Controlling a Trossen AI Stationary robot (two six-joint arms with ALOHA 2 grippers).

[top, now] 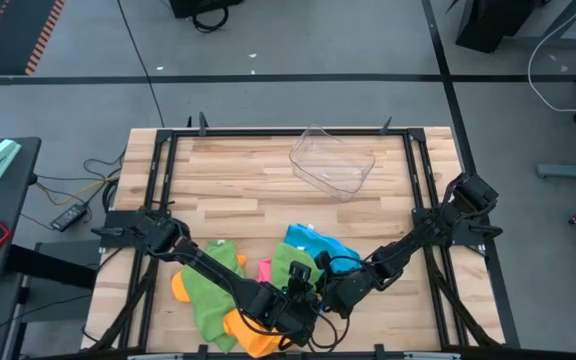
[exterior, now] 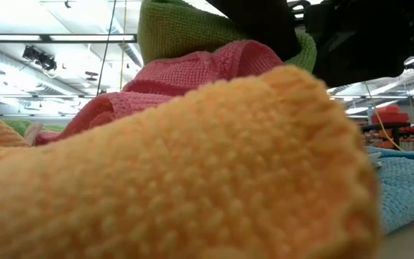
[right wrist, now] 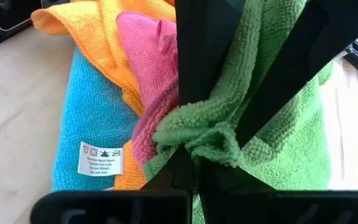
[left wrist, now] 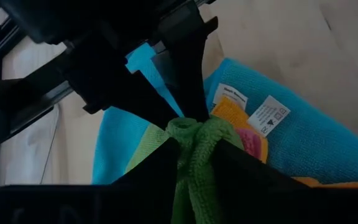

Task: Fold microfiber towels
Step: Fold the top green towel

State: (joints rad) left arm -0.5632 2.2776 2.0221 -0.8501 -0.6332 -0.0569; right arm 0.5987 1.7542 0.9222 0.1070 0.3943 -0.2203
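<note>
Wooden table amid grey floor, towels heaped.

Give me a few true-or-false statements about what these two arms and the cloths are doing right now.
1. Only the right gripper pinches the green towel. True.
2. The clear tray holds a towel. False: it is empty.
3. A blue towel with a white label lies under the pile. True.
4. The towels lie at the table's far edge. False: they lie bunched at the near edge.
5. A pink towel sits beside the orange one. True.
</note>
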